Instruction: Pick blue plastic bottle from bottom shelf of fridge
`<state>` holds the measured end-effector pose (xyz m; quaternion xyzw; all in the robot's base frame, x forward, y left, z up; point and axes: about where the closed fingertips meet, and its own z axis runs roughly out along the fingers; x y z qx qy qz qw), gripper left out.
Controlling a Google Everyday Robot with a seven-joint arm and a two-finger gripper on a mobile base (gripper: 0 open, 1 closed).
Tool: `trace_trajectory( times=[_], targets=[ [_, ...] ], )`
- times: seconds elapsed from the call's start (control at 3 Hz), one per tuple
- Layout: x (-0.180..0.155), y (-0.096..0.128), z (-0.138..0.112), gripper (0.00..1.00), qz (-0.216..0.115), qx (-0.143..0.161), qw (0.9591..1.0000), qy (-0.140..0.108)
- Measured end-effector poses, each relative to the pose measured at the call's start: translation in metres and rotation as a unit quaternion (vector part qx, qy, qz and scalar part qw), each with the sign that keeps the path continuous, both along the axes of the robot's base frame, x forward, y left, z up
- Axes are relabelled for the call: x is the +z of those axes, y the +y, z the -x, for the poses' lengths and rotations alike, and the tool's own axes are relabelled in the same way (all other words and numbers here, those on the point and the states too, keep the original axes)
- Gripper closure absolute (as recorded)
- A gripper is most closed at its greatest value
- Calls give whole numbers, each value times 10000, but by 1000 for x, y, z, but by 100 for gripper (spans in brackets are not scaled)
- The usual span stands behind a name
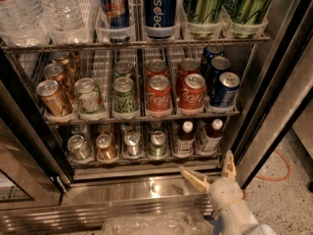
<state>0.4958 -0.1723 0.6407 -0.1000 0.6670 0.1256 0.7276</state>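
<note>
Hand (205, 162) spread wide, the bottle (210, 137) just above it on the bottom shelf (146, 161), and reaching in this open, a finger could knock the neighbouring bottle (183, 138) over.

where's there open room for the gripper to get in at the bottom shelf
Bare room: the steel sill between the bottom shelf front and the lower frame, left of the open gripper, which hovers at its right end. The shelf itself is crowded: four cans and two white-capped bottles fill every lane.
</note>
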Motion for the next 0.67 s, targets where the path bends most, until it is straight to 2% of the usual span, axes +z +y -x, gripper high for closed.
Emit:
trace_trajectory(
  times=[0.33, 0.67],
  targets=[
    [0, 0, 0, 0, 0, -2, 10000, 0],
    [-3, -19, -2, 0, 25, -290, 9996, 40]
  ],
)
